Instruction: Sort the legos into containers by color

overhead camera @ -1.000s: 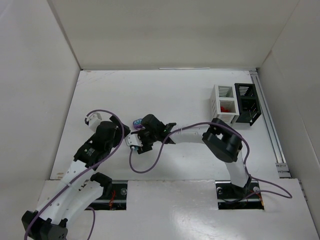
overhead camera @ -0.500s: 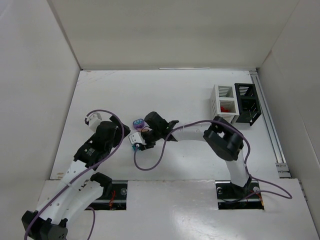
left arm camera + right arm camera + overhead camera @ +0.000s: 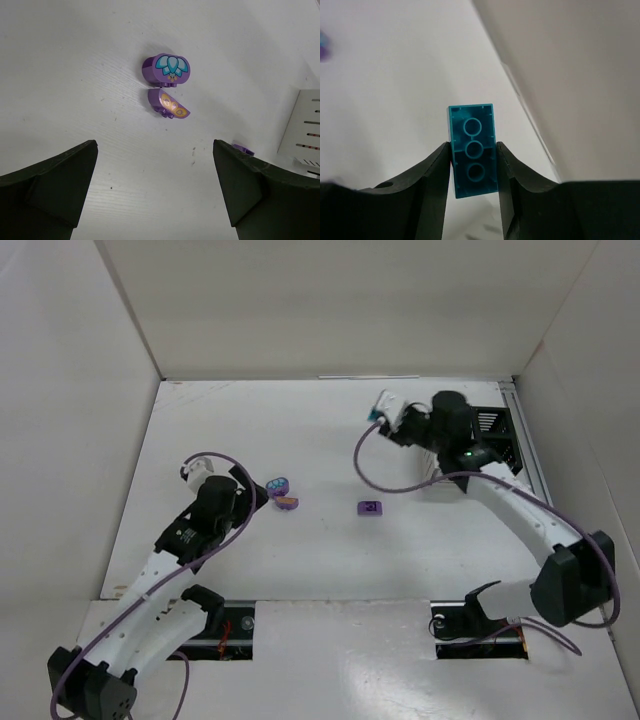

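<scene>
White table (image 3: 250,430), matte, faintly scuffed and specked in the left wrist view. Three purple legos lie on it, left of centre to centre. Rounded piece (image 3: 166,68) with teal flower print. Just beside it, on its near side, a half-round piece (image 3: 170,104) with orange print; narrow gap between, not touching. Small brick (image 3: 371,507) well apart to the right. Far right: black bin (image 3: 498,438) by the table edge, white bin (image 3: 304,125) partly seen.
</scene>
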